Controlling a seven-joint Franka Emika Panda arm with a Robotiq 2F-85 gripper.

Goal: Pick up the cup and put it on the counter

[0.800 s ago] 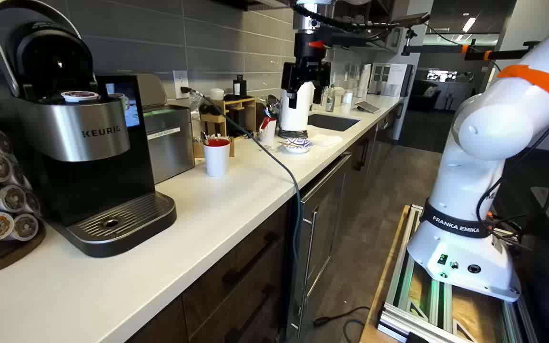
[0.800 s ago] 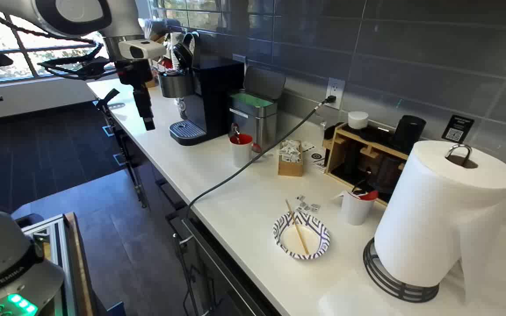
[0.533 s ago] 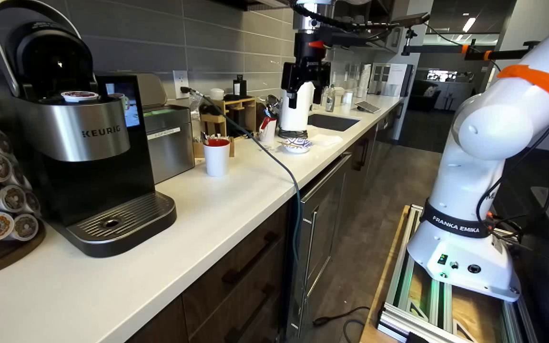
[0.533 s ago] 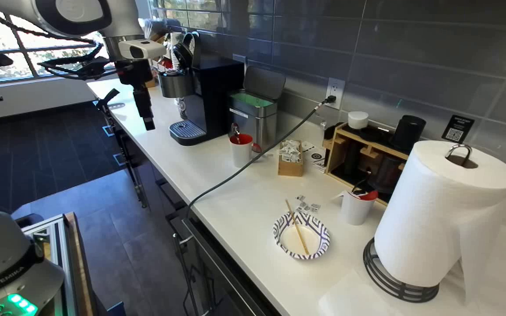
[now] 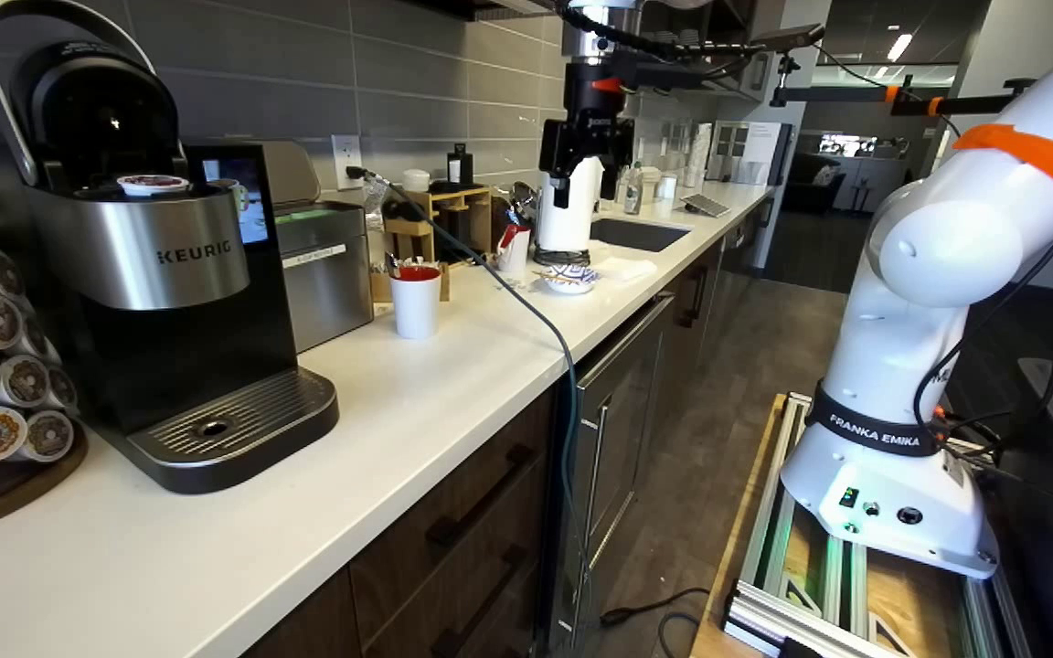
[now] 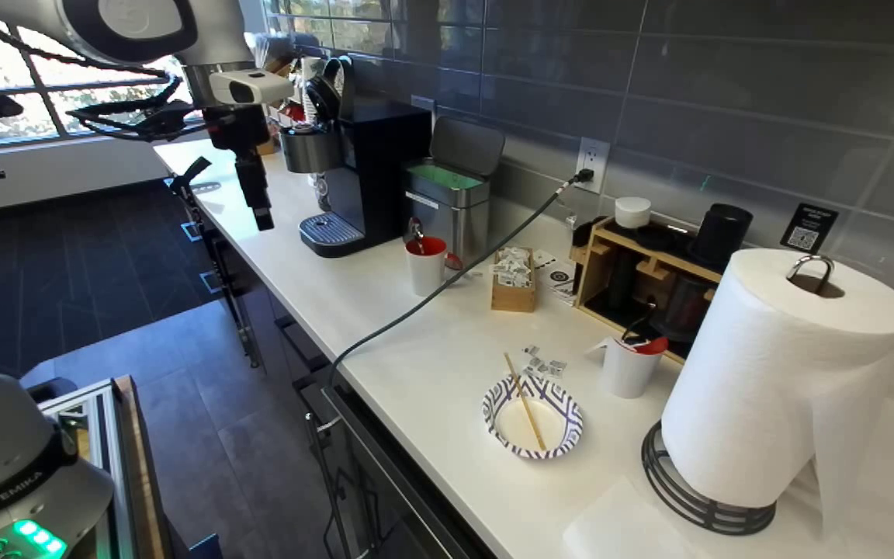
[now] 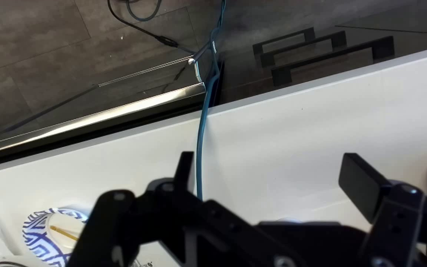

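I had hand (image 7: 271, 174), fingers (image 7: 360, 187) apart, empty, above counter (image 5: 380, 416). Cup (image 6: 425, 272) stood on it, back from front edge. Risks, I judged: low approach snagging cord (image 7: 205, 105) draped over that edge; bumped utensil (image 6: 416, 227) tipping cup.

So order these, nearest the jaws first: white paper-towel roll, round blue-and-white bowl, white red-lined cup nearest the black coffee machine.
In an exterior view:
1. Cup, mid-picture.
2. Bowl, lower centre.
3. Roll, far right.
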